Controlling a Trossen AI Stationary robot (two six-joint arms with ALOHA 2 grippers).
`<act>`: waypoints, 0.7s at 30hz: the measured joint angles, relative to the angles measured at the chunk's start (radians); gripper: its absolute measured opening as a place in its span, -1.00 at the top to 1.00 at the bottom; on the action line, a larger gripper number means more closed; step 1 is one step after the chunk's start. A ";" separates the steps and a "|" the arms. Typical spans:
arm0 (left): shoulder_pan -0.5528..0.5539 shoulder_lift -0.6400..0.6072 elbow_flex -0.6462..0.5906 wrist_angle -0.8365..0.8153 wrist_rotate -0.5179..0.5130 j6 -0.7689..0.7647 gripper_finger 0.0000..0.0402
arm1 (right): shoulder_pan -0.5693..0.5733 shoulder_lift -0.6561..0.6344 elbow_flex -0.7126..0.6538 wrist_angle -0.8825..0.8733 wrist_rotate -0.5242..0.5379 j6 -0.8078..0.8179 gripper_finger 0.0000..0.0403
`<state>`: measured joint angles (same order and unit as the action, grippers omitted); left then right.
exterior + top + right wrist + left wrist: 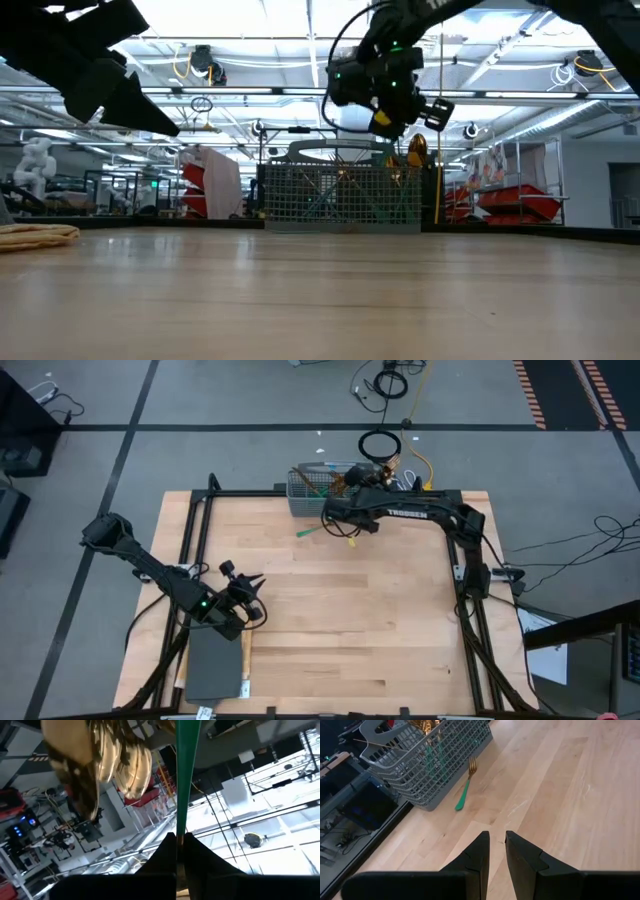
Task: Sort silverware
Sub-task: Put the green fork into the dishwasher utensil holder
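Right tool (179,837) clamped on a teal-handled utensil (187,775), raised beside the grey mesh caddy (318,490) at the far edge of the surface (400,620). One fork (465,787) lies on the surface just beside the caddy. Left tool (497,845) waits at the near left, fingers narrowly parted, holding nothing.

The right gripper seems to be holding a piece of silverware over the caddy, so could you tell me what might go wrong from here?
The right gripper is shut on one teal handle, pinched at its neck only. The piece could swing or slip as it moves.

It hangs close to the gold spoon heads packed in the grey mesh caddy. It may snag them or tip the caddy.

A fork lies on the table against the caddy. The arm could knock it towards the edge.
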<state>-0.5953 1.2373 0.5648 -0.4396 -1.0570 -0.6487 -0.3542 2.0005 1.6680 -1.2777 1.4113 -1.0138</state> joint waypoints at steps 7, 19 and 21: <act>0.000 0.000 0.000 0.000 -0.019 0.001 0.65 | -0.012 0.039 0.001 0.027 -0.004 -0.021 1.00; 0.000 0.000 0.000 -0.004 -0.021 0.000 0.65 | -0.010 0.120 0.000 0.070 -0.056 -0.080 0.99; 0.000 0.000 0.000 -0.004 -0.021 0.000 0.65 | -0.013 0.125 0.000 0.086 -0.057 -0.080 0.94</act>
<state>-0.5953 1.2373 0.5648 -0.4432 -1.0779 -0.6491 -0.3676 2.1260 1.6684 -1.1920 1.3539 -1.0943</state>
